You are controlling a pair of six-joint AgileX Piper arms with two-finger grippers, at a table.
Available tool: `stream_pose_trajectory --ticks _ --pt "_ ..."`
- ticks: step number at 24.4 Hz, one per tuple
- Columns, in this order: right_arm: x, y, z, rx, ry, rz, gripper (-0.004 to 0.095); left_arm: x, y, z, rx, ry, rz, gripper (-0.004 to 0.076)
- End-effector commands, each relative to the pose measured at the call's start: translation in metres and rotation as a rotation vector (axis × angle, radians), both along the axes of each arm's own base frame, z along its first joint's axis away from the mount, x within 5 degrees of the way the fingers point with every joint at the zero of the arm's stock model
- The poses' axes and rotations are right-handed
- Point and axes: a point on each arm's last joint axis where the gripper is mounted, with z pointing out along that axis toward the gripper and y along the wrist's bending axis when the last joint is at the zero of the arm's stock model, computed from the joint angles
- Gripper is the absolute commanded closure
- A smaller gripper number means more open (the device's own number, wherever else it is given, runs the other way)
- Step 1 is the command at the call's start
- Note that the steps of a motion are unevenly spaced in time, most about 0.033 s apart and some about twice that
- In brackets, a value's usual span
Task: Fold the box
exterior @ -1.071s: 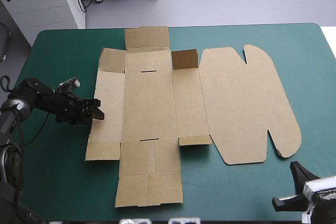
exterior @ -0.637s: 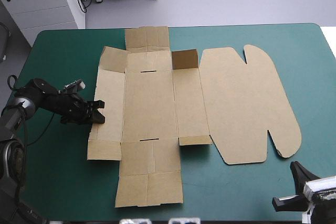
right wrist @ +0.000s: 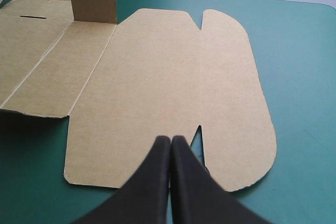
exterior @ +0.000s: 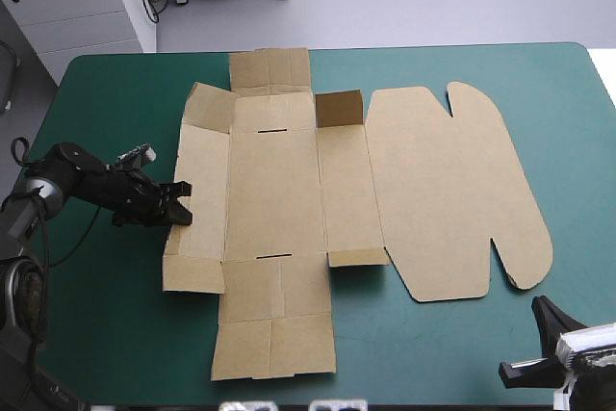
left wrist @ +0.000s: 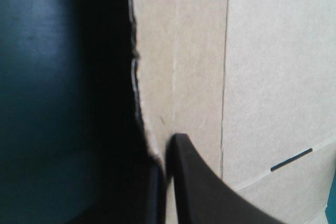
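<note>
The table (exterior: pixel 106 93) with its teal-green cover carries the brown box (exterior: pixel 274 185), a cut sheet lying mostly flat from left of centre into the right half. One small flap (exterior: pixel 338 108) stands upright toward the far edge

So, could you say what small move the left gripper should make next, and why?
Probably raise the left gripper and swing it inward: it is shut on the left edge of the box, and that side panel lies nearly flat, not yet a wall.
</note>
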Motion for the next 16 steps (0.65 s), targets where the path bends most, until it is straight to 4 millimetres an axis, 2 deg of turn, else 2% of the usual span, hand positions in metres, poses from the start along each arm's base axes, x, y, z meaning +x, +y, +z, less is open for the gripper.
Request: stream_pose_trajectory --ticks 1,3,4,6,7,8,10,12,16 --pt "-0.0045 -0.0007 0.013 0.014 -0.115 -0.005 0.0927 0.0005 -0.0033 0.0166 -0.006 -0.057 0.002 0.073" --pt "-0.0045 -0.0007 0.013 0.014 -0.115 -0.005 0.0927 -0.0006 -0.0034 0.0164 -0.002 -0.059 -0.024 0.0703" --pt "-0.0045 -0.0007 0.013 0.014 -0.115 -0.005 0.0927 -0.0013 -0.0038 0.0164 -0.001 -0.066 -0.05 0.0634" --pt "-0.0045 -0.0007 0.013 0.014 -0.115 -0.005 0.0927 -0.001 -0.004 0.0166 -0.004 -0.07 -0.049 0.0558" --pt "-0.0045 -0.0007 0.013 0.014 -0.115 -0.005 0.0927 -0.0009 -0.0045 0.017 -0.012 -0.07 -0.046 0.0502" --pt "-0.0045 -0.0007 0.013 0.014 -0.115 -0.005 0.0927 -0.0008 -0.0046 0.0171 -0.013 -0.07 -0.046 0.0389" --pt "-0.0045 -0.0007 0.013 0.014 -0.115 -0.005 0.0927 -0.0004 -0.0044 0.0171 -0.014 -0.063 -0.024 0.0241" --pt "-0.0045 -0.0007 0.013 0.014 -0.115 -0.005 0.0927 -0.0004 -0.0044 0.0171 -0.02 -0.047 0.0 0.0196" --pt "-0.0045 -0.0007 0.013 0.014 -0.115 -0.005 0.0927 -0.0002 -0.0046 0.0173 -0.025 -0.044 0.009 0.019"
